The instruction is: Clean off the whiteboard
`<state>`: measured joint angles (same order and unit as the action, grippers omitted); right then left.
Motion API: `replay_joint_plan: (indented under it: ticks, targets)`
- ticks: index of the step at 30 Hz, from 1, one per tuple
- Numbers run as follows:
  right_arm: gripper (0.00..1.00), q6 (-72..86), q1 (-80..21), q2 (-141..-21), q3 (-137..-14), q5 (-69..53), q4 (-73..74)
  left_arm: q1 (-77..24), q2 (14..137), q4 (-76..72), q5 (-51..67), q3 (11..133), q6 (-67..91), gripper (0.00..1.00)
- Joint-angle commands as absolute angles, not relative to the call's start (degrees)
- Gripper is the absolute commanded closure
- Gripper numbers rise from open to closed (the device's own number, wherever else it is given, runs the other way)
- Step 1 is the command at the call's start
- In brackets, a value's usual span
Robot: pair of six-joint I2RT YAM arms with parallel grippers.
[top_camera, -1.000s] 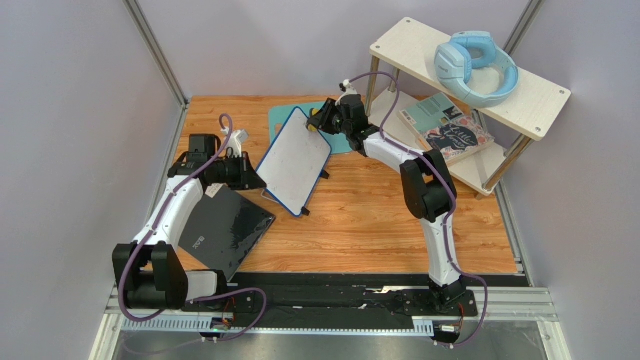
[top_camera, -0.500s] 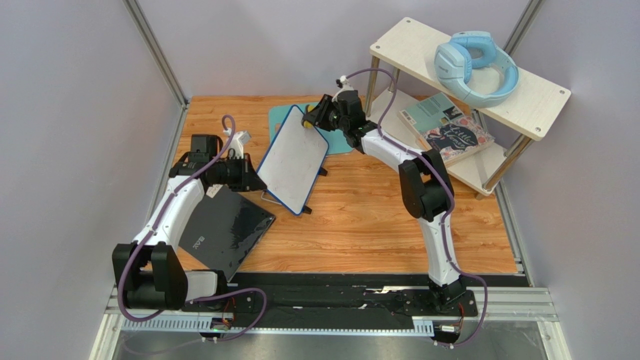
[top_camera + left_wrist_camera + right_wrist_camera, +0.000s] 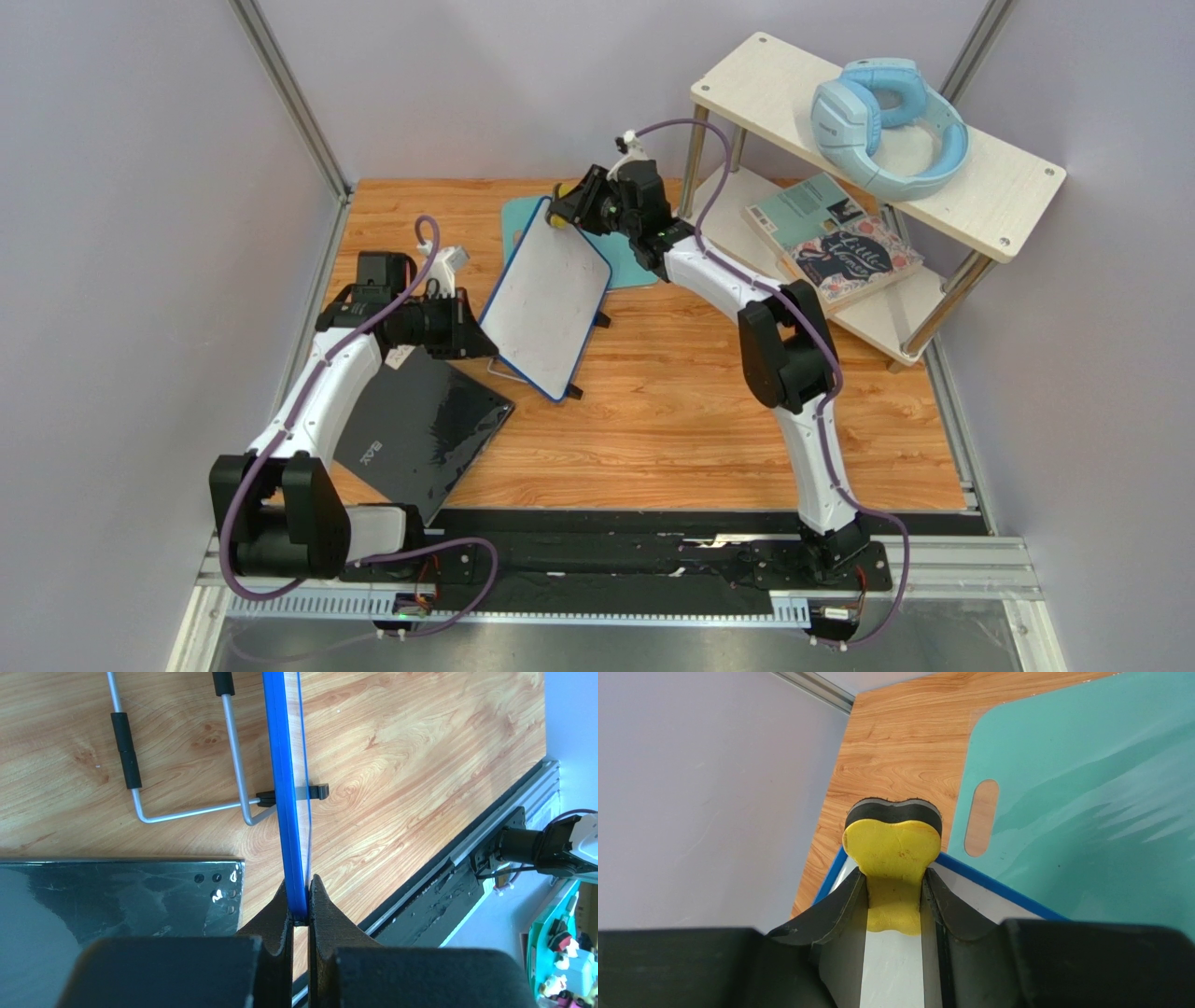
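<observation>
Compared with one second ago, I see the right pincer (image 3: pixel 895 882) has travelled up and to the left along the small white whiteboard with a thin blue frame (image 3: pixel 547 297), from just inside its far corner to the corner itself. The board still shows about as wide a face in the top view. The left arm has not changed position. The right pincer is clamped on the yellow eraser with a black pad (image 3: pixel 892 840), whose head projects past the blue frame at that corner. The left pincer (image 3: pixel 300 903) is closed on the blue frame at the board's left edge, holding the board tilted on the wooden worktop (image 3: pixel 701 406) at left centre. The board's far corner overlaps the teal mat with a handle slot (image 3: pixel 1088 798) in the top view, and its near corner lies beside the glossy black flat slab (image 3: pixel 421 427). Item count: one whiteboard, one eraser, one teal mat, one black slab, one two-tier light wooden shelf (image 3: pixel 1010 182), one pair of pale blue headphones (image 3: pixel 891 126) on its upper tier, two books (image 3: pixel 842 249) on its lower tier, and two pincers.
</observation>
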<state>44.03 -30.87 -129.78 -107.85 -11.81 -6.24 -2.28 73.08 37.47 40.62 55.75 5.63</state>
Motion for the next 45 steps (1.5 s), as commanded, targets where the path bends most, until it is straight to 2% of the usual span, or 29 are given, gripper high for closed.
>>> replay_joint_plan:
  ticks: [1,5,13,16,37,42,45]
  targets:
    - [1.00,47.0,-30.8,-132.1,-112.1,-13.8,-7.6,-4.3,73.0,34.7,36.7,55.5,-2.3,1.00]
    - [1.00,46.0,-30.8,-131.0,-108.5,-14.2,-6.9,-4.5,73.0,35.1,36.4,55.6,-2.3,1.00]
    - [1.00,44.5,-30.9,-125.0,-91.8,-14.1,-9.8,-5.0,72.0,35.6,36.3,55.4,-2.1,1.00]
    - [1.00,45.2,-30.7,-125.6,-90.4,-14.5,-10.5,-5.4,71.8,35.7,36.2,55.3,-2.1,1.00]
    - [1.00,47.4,-29.8,-131.8,-112.4,-13.5,-4.4,-6.4,72.0,35.6,35.8,55.2,-2.3,1.00]
    - [1.00,47.6,-29.7,-132.2,-112.9,-13.8,-4.0,-6.6,71.7,35.7,35.5,55.2,-2.3,1.00]
    - [1.00,47.2,-29.7,-130.5,-108.9,-13.9,-4.6,-6.7,71.5,35.7,35.4,55.2,-2.3,1.00]
